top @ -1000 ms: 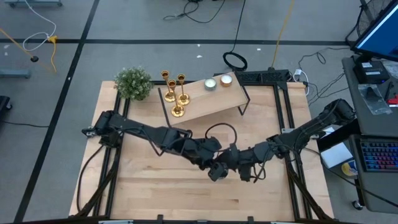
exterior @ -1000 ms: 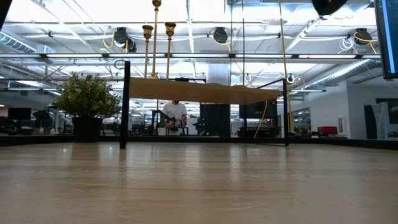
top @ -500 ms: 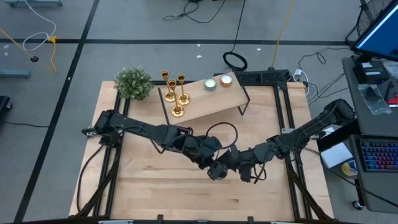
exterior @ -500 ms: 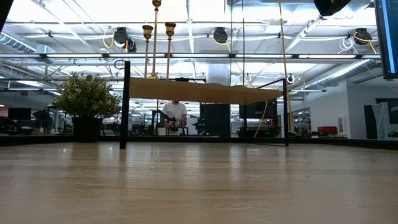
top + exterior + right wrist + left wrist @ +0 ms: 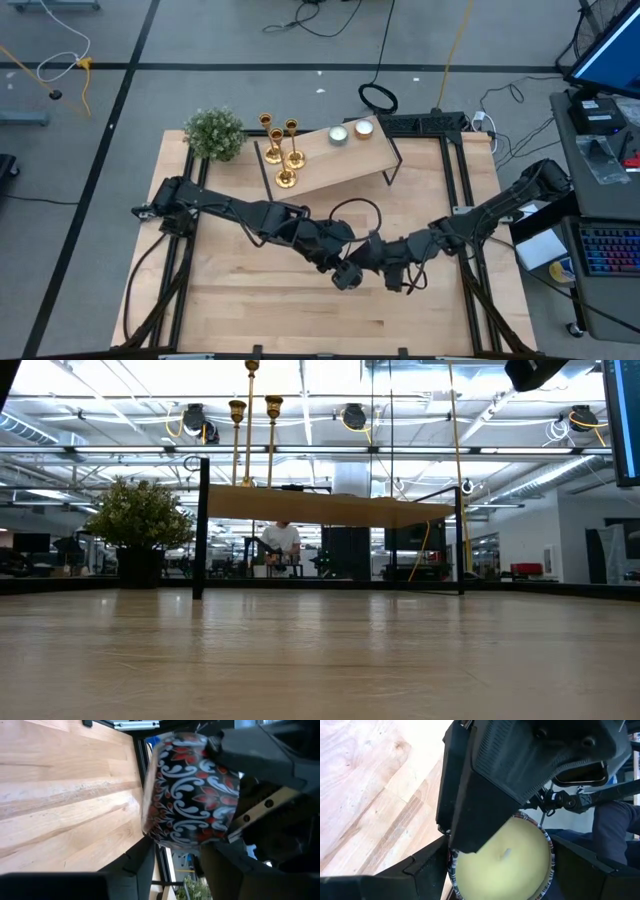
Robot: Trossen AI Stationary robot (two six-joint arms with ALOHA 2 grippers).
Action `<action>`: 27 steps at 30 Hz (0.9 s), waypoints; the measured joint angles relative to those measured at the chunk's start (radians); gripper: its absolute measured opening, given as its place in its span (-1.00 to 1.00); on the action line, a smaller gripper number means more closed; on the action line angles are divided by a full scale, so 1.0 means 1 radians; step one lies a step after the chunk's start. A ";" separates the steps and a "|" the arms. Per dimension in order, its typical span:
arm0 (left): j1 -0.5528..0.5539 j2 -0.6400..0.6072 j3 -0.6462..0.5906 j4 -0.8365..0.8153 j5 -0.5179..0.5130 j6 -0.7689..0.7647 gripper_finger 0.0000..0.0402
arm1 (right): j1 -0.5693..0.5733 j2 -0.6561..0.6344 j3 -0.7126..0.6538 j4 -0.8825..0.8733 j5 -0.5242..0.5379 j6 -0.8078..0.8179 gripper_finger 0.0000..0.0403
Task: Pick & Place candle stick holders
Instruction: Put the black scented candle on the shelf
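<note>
While both grippers point(image 5: 352, 272) meet mid-table, left clamps patterned candle tin point(image 5: 192, 795), pale wax point(image 5: 502, 862) inside; right closes on it too.

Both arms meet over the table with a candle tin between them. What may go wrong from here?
1. The black tin candle with red and white pattern sits in the left pincer while the right pincer crowds it; a badly timed release may drop it onto the wooden table.
2. The three gold metal candlesticks stand close together at the shelf's edge; one bump may topple them.
</note>
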State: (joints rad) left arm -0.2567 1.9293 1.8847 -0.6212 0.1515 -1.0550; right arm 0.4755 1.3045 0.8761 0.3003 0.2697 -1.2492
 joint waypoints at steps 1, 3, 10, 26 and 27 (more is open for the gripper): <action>0.000 0.000 0.000 -0.005 -0.005 0.001 0.49 | 0.000 0.000 0.000 -0.001 0.004 0.007 -0.31; 0.000 0.000 0.000 -0.011 -0.012 0.003 0.49 | -0.001 0.000 0.000 -0.004 0.013 0.011 -0.34; 0.004 0.000 0.000 -0.017 -0.014 0.014 0.49 | -0.001 0.000 0.000 -0.007 0.017 0.038 -0.38; 0.032 0.000 0.000 -0.102 -0.014 0.050 0.49 | -0.013 -0.001 0.000 -0.072 0.047 0.138 -0.37; 0.032 0.000 0.000 -0.101 -0.014 0.053 0.49 | -0.013 -0.001 0.000 -0.072 0.045 0.138 -0.37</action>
State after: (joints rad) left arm -0.2245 1.9293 1.8847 -0.7223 0.1379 -1.0024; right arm 0.4629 1.3033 0.8761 0.2284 0.3150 -1.1114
